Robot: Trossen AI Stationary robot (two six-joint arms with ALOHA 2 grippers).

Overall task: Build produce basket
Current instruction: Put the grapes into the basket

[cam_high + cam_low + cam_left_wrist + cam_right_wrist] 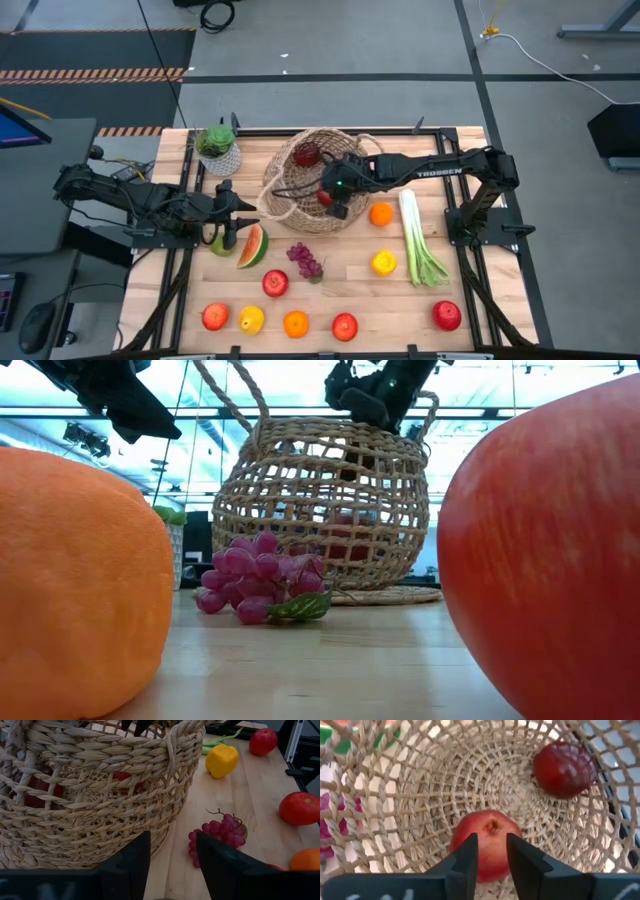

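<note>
Two apples lie in the basket; right gripper hangs inside it, jaws parted just above the nearer apple, released. Left gripper, jaws apart and empty, waits beside the basket; remaining produce nearer it, watermelon slice closest.

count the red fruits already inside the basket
2. One dark red fruit lies against the far wall of the basket; a lighter red apple sits on the bottom, just beyond the right gripper. The weave may hide others.
</note>
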